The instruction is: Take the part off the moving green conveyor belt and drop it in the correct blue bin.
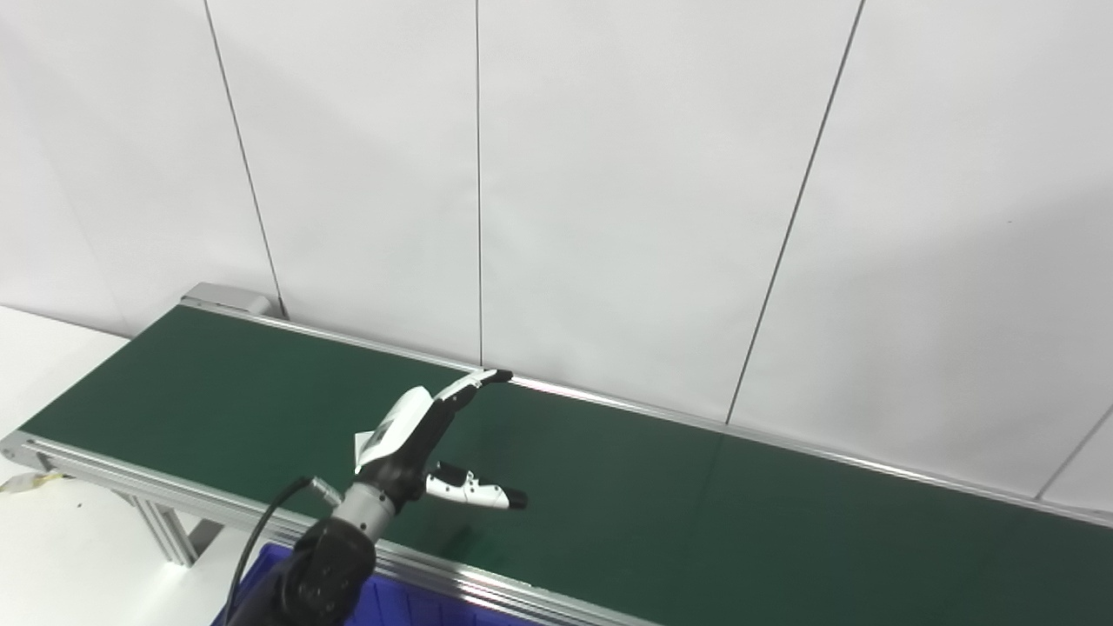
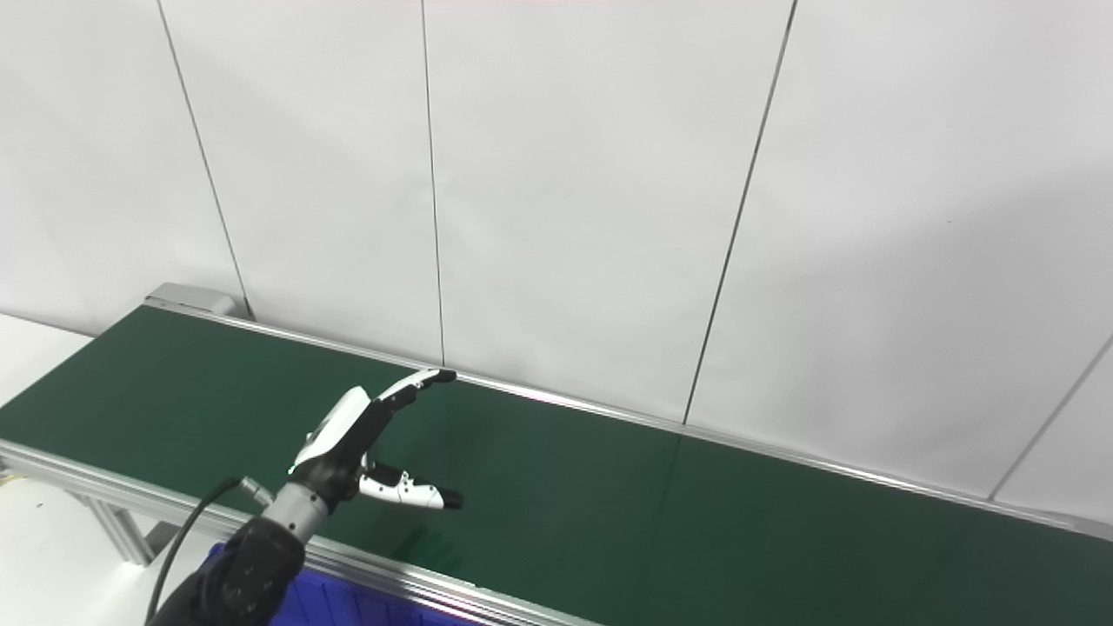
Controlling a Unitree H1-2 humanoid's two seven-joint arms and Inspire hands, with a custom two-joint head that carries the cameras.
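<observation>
My left hand point(image 1: 417, 439) hovers over the near half of the green conveyor belt point(image 1: 696, 496), open, with the fingers stretched toward the back rail and the thumb point(image 1: 474, 493) pointing right. Nothing lies between fingers and thumb. A corner of a white part shows on the belt, mostly hidden behind the hand. The corner of a blue bin point(image 1: 409, 604) peeks out below the belt's front rail, under my left forearm. My right hand is out of both views.
The belt runs diagonally from the far left end point(image 1: 222, 300) to the right edge of the picture, framed by aluminium rails point(image 1: 487, 587). White wall panels stand right behind it. A white table surface point(image 1: 52, 539) lies at the lower left.
</observation>
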